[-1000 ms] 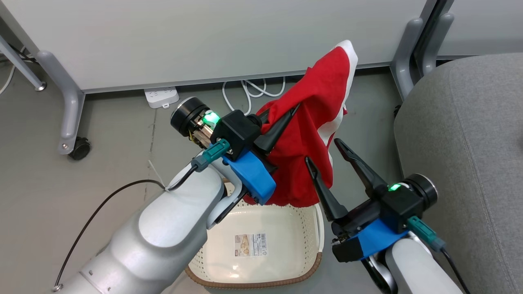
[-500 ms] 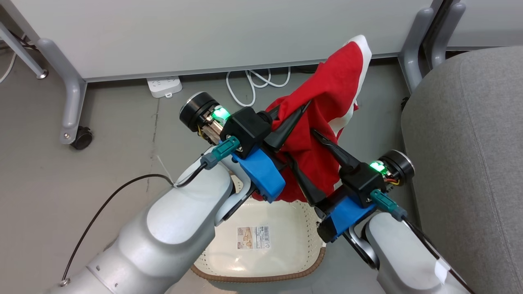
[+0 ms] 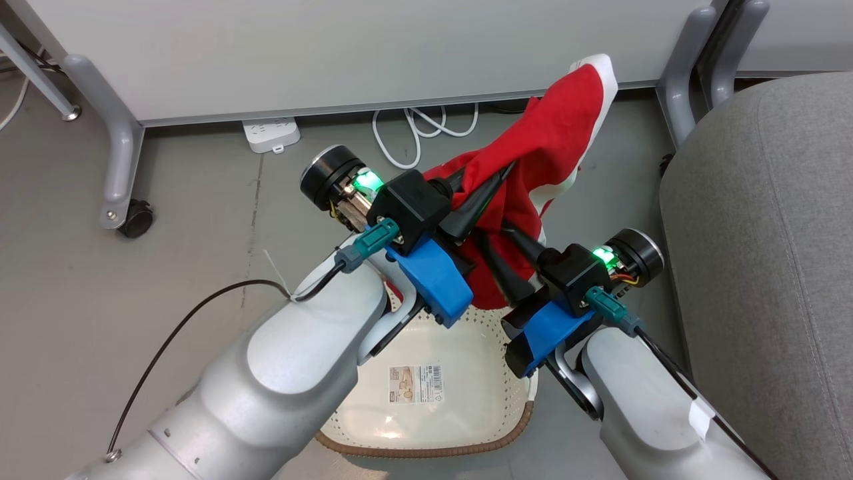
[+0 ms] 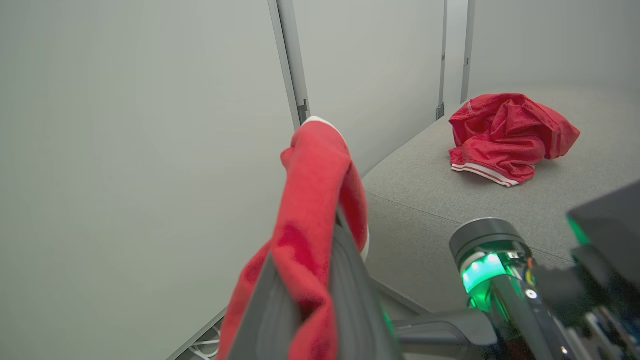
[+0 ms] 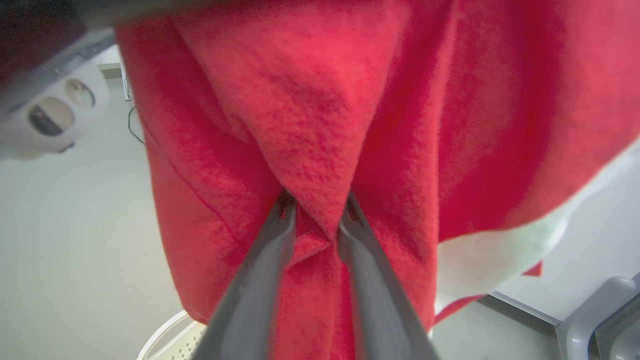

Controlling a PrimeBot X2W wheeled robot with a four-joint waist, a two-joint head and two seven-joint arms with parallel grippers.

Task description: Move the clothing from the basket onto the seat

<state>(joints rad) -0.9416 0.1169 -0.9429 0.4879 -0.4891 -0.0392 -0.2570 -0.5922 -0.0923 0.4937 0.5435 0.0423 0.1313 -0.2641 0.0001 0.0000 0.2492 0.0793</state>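
The garment [image 3: 546,140] is a soft, fleecy red cloth with a broad white band along one edge. It is lifted clear above the basket's [image 3: 426,451] far side. Its upper end rises in a rounded hump and its lower folds hang toward the basket's far wall.

The basket is cream plastic, oval, with small holes through its walls and a brown braided-looking rim. Its smooth floor is bare but for a paper label [image 3: 414,393].

The left gripper [image 3: 496,180] reaches over the basket's far rim. Its long, dark, tapered fingers are closed tight on a bunched ridge of the garment. In the left wrist view the cloth [image 4: 310,200] is squeezed between the two fingers [image 4: 350,300] and drapes over their tips.

The right gripper [image 3: 493,230] comes in from above the basket's right side and crosses under the left one. In the right wrist view its jaws are narrowed to a slim gap. Both fingers [image 5: 260,280] press a pointed fold of the nubbly red cloth [image 5: 320,150] caught between their tips. A bit of the basket's perforated wall [image 5: 170,335] shows below.

The seat [image 3: 766,233] stands to the right of the basket. It is a big grey woven-fabric cushion with rounded corners and a stitched seam. On its top [image 4: 450,210] lies another garment [image 4: 505,135], crumpled, of shinier red cloth with a white-striped hem.

On the grey floor beyond the basket are a white power strip [image 3: 271,135] and a looped white cable [image 3: 413,133].
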